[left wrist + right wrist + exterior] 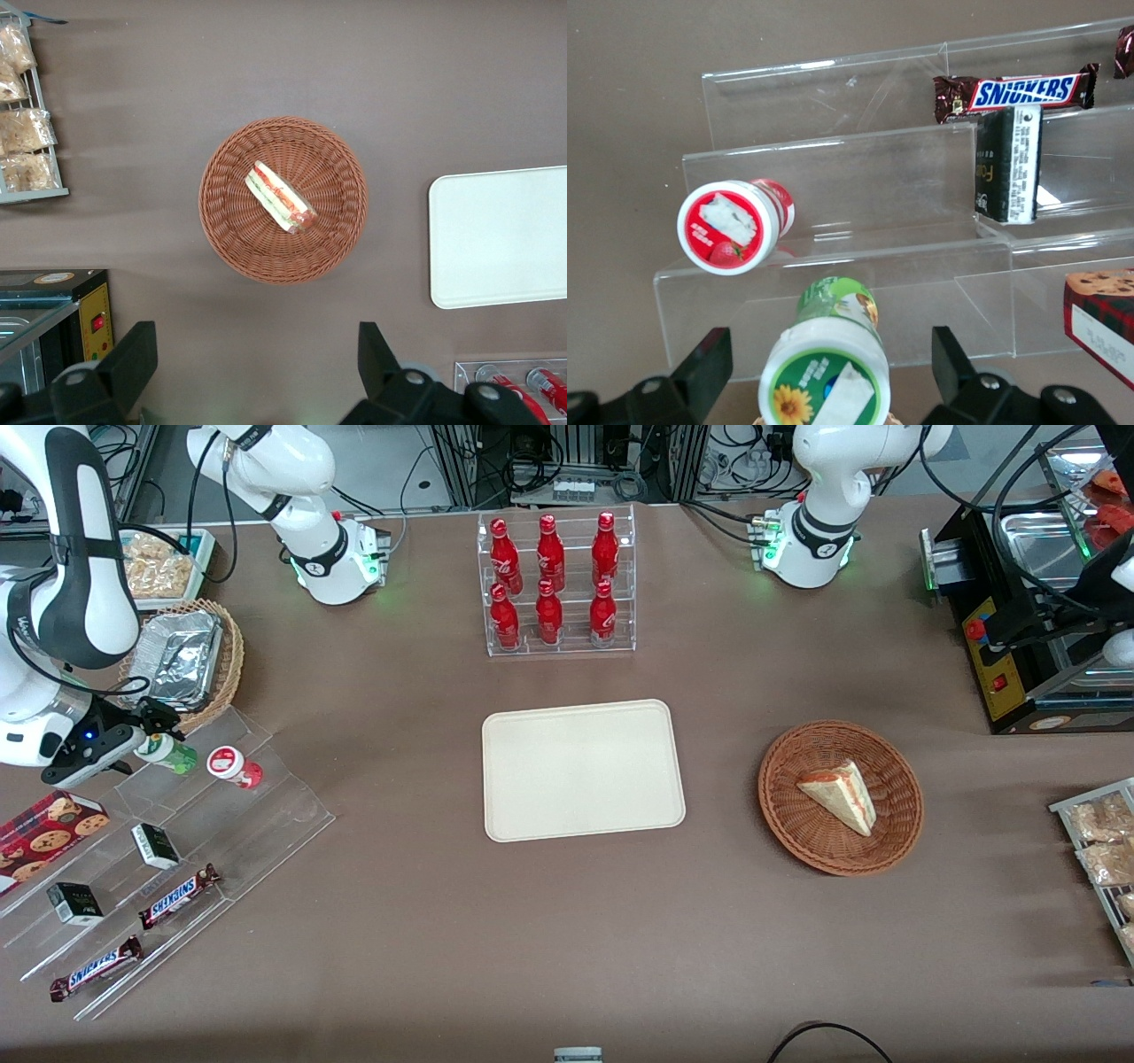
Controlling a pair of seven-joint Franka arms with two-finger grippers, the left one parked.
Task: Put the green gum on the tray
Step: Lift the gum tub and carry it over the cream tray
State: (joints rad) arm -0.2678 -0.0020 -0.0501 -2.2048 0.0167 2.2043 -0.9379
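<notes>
The green gum (825,372) is a small green bottle with a white lid. It lies on its side on the top step of the clear acrylic stand (232,822), lid toward my wrist camera. My right gripper (828,367) is open, one finger on each side of the lid with a gap on both sides. In the front view the gripper (144,732) sits at the working arm's end of the table, right at the green gum (170,754). The cream tray (583,771) lies bare at mid table.
A red-lidded bottle (233,766) lies beside the green gum on the next step down. Lower steps hold Snickers bars (180,895) and small black boxes (156,845); a cookie box (49,828) is on the green gum's step. A foil-lined basket (183,662), a cola rack (556,584) and a sandwich basket (840,797) stand around.
</notes>
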